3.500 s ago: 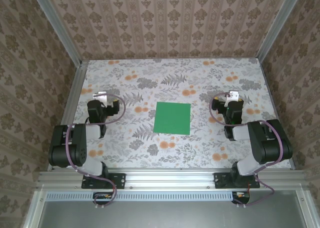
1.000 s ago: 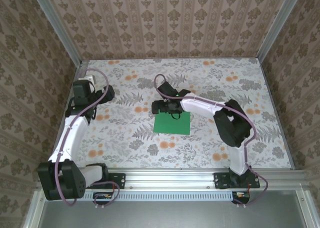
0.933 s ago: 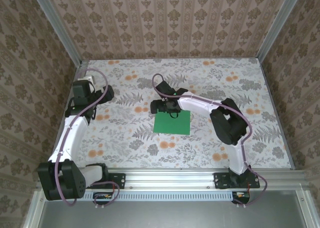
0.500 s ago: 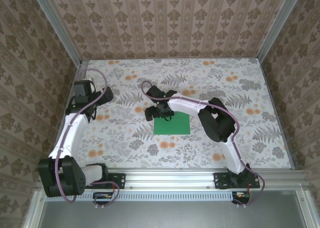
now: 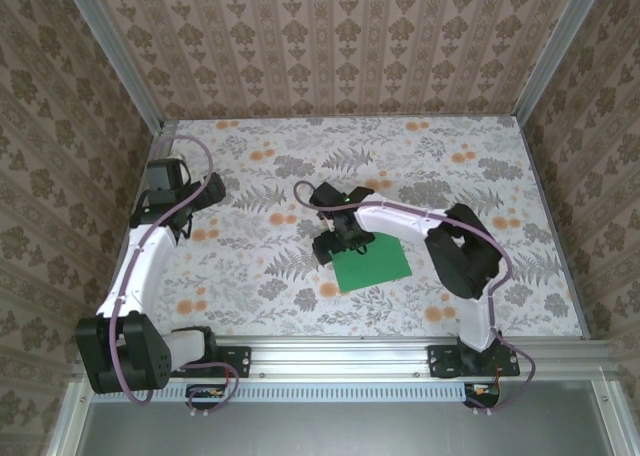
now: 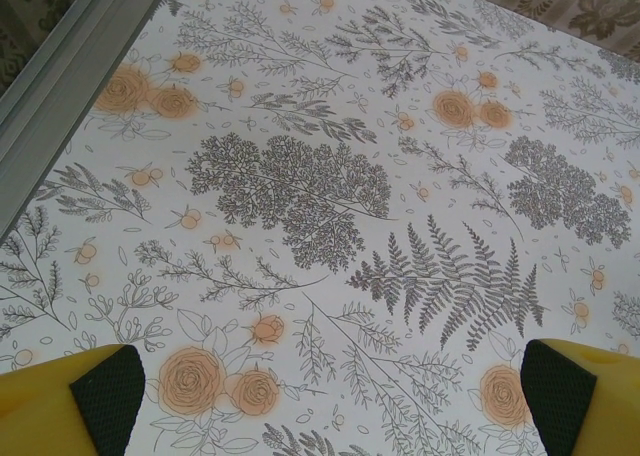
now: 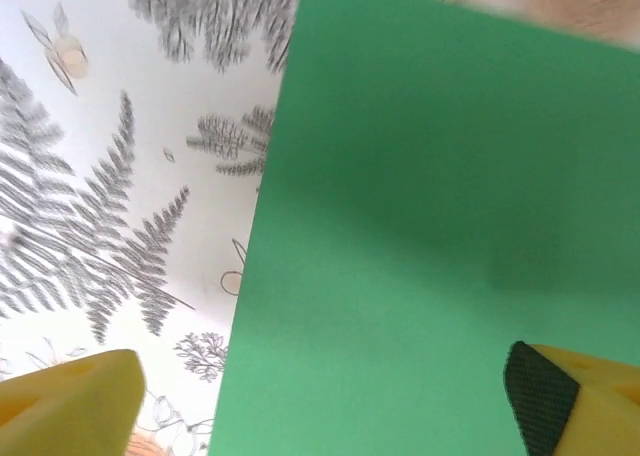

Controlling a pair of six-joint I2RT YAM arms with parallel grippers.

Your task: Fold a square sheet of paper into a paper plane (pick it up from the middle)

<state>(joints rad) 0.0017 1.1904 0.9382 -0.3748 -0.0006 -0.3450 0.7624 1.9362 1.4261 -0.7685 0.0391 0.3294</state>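
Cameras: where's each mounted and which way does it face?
Top: above and behind the bases, looking down at the table, both arms, paper.
Left wrist: on left arm, angled at far-left table and rail; open left gripper at bottom.
Right wrist: close above paper's edge; open right gripper at bottom.
Shared: top and right wrist see the paper.

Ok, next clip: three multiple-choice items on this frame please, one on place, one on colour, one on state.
1. Where is the square sheet of paper? A) far left corner B) middle of the table, at the right fingers C) on the near rail
2. Its colour? A) green B) orange C) white
3. Its state? A) folded dart B) crumpled C) flat, unfolded
Key: B, the top view shows it mid-table by the right wrist; A, plain green in both views; C, flat square, no crease visible.
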